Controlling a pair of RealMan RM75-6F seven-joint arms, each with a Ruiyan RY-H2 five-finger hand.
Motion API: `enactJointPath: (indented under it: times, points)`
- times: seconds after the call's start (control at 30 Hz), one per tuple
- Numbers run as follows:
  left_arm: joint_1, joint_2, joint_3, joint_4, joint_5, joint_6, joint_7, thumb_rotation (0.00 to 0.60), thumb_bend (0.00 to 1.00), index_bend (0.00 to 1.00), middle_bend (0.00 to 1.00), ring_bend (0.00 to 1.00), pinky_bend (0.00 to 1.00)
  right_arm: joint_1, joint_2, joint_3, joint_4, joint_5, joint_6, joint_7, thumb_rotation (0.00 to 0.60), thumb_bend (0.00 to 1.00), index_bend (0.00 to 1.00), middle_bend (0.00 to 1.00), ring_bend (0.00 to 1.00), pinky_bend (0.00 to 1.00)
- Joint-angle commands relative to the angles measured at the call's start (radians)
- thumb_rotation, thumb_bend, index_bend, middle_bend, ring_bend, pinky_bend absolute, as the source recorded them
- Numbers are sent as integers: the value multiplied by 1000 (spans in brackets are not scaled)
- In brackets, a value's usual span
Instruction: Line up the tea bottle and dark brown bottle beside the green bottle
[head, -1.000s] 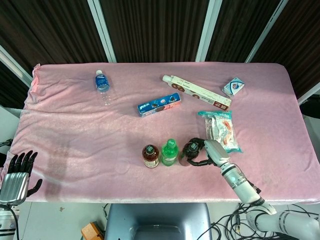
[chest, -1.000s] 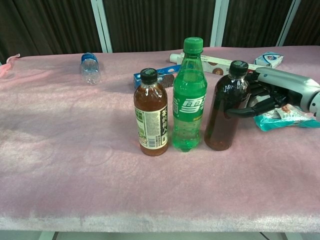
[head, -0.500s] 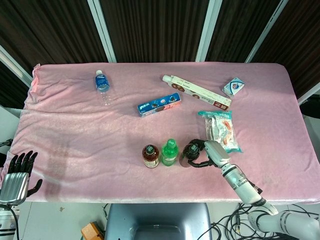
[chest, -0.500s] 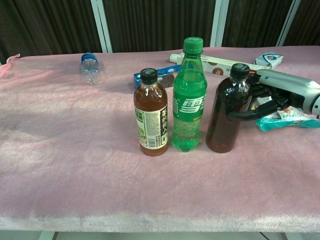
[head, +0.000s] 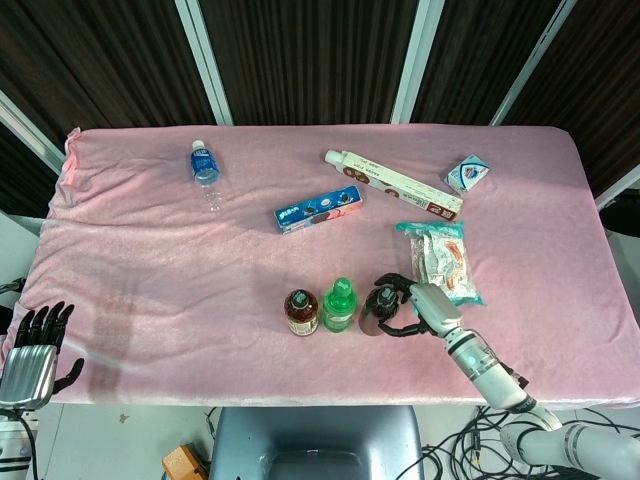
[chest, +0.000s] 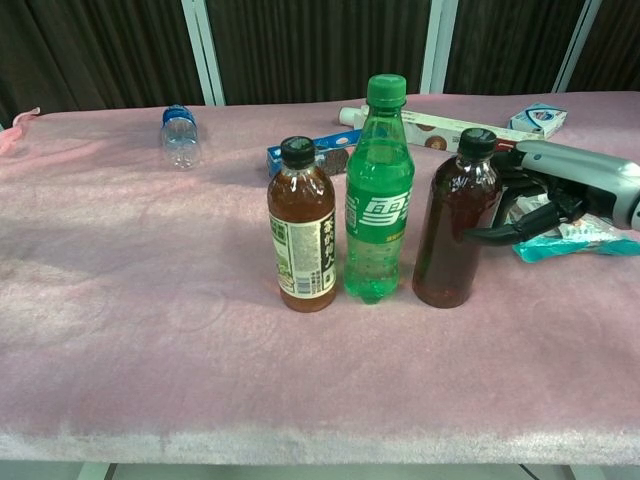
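Tea bottle (chest: 302, 238): upright near the front edge of the worktop (chest: 130, 300), just left of the green bottle, a narrow gap between them; black cap, amber liquid, pale label.
Green bottle (chest: 379, 190): upright in the middle of the row, tallest of the three, green cap.
Dark brown bottle (chest: 457, 233): upright just right of the green bottle, a slightly wider gap than on the tea side; black cap.
Row: tea, green, dark brown from left to right in the chest view, bases roughly level.
Right robot hand (chest: 545, 195): beside the dark brown bottle on its right, fingers spread and curved toward it; the lower finger's tip lies at the bottle's side, but the hand has no grasp on it and holds nothing.
Left robot hand (head: 35, 355): off the worktop's front left corner in the head view, fingers apart, empty.
Behind the row: a blue biscuit box (head: 318, 209) and a long white tube box (head: 392, 183).
Far left: a clear water bottle (head: 205, 168) lying on its side.
Right side: a small blue carton (head: 468, 174) and a teal snack packet (head: 444, 259), the packet just behind the right robot hand.
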Motion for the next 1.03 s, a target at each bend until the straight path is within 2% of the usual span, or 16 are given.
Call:
enactJointPath:
  times: [0.03,0.2,0.3,0.37,0.43,0.5,0.53,0.6,0.67,0.77,0.93,1.03]
  points:
    - [1,0,0,0,1,3,-1,600,298,0,41,0,0,-3,7,-3,-3,-7,8,-1,600,327,219,228,302,528]
    - [6,2,-1,-2,6,18,-6,600,297,0,42,0,0,-14,37,-11,-34,-22,30,-6,600,327,68,150,247,488]
    - [14,9,-4,-8,13,44,-5,600,298,0,42,0,0,-22,105,-35,-95,-43,29,-12,600,327,3,63,164,403]
    - [24,15,-6,-18,17,69,0,600,301,0,42,0,0,-37,180,-61,-157,-69,43,-50,600,327,0,10,80,319]
    - [35,24,-4,-36,21,91,4,600,306,0,41,0,0,-70,267,-94,-217,-98,82,-153,600,327,0,0,18,231]
    - [45,35,0,-57,24,103,11,600,306,0,41,0,0,-113,347,-125,-278,-105,121,-293,600,327,0,0,0,147]
    - [51,44,4,-74,23,106,19,600,306,0,41,0,0,-151,393,-144,-322,-103,163,-398,600,327,0,0,0,93]
    - [58,57,10,-103,23,106,42,600,306,0,43,0,0,-229,434,-165,-366,-96,262,-562,600,327,0,0,0,49]
    - [67,73,19,-135,26,110,77,600,306,0,50,0,0,-332,424,-176,-365,-97,413,-704,600,327,0,0,0,40]
    - [79,84,25,-164,44,139,101,600,306,0,60,0,0,-444,364,-177,-294,-86,564,-724,600,327,0,0,0,31]
    - [90,87,26,-175,59,164,105,600,305,0,62,0,0,-473,350,-151,-232,-65,583,-627,600,327,0,0,0,23]
    - [90,86,22,-177,52,157,110,600,306,0,62,0,0,-473,348,-146,-222,-70,566,-626,600,327,0,0,0,23]
